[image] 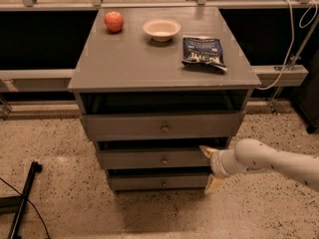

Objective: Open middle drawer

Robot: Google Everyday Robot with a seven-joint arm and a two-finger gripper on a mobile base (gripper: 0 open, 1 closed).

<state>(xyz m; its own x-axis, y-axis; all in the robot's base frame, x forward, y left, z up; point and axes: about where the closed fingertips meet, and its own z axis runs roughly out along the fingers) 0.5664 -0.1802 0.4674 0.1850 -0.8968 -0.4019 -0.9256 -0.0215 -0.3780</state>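
**Robot tool poised at the right end of a grey drawer cabinet, middle drawer not yet opened**

At far left, a black stand lies on the speckled floor, well apart from the cabinet. The grey cabinet fills the centre. Its tabletop carries, from left to right, a red apple, a pale bowl and a dark blue snack bag. All three sit clear of the front edge, so they should not be disturbed by a pull below.

Three drawers are stacked under the tabletop. The middle drawer sits between the wider top drawer and the narrower bottom drawer. It looks closed, with its small round knob at the centre of its front.

To the right, the tool hovers at the right end of the middle drawer's front, its two pale fingers spread apart one above the other and grasping nothing. It is probably released in readiness to close on the knob, which lies to its left. The white arm reaches in low from the right edge, level with that drawer.
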